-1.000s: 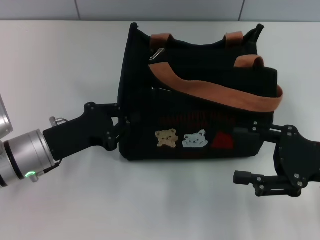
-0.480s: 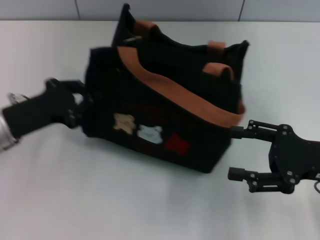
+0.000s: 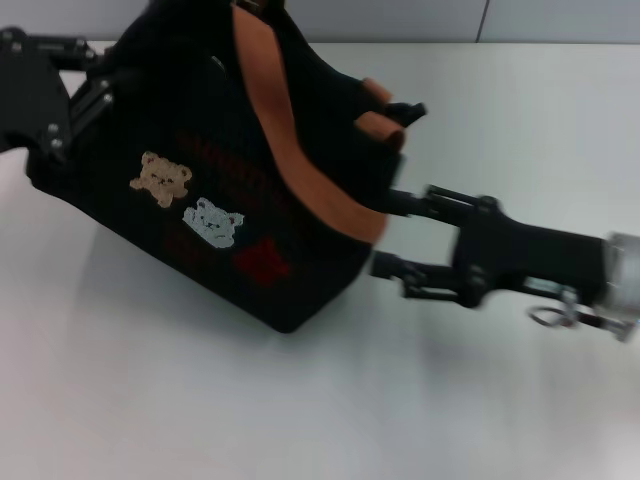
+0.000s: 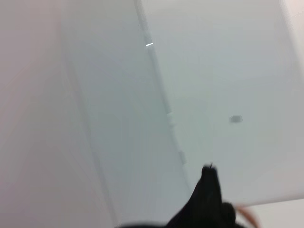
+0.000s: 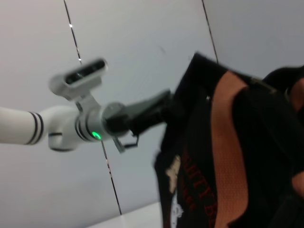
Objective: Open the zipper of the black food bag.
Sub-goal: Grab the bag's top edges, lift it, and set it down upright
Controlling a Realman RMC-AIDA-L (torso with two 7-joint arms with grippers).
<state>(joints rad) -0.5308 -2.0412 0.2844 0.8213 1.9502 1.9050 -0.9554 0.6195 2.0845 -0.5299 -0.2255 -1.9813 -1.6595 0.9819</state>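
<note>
In the head view, you see the black food bag (image 3: pixel 230 180) has been lifted and tilted since a second ago; the left gripper (image 3: pixel 55 110) holds its left end, while the right gripper (image 3: pixel 395 235), fingers spread, touches its right end. The zipper is not visible, so it is not opened yet, I judge.

In the left wrist view, only a bag corner shows.

In the right wrist view, the bag hangs close.

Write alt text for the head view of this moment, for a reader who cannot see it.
A black food bag hangs tilted, its left end raised, with the left gripper at that end and the right gripper, jaws apart, at the lower right end. Tan handles drape across it above a white table.
</note>
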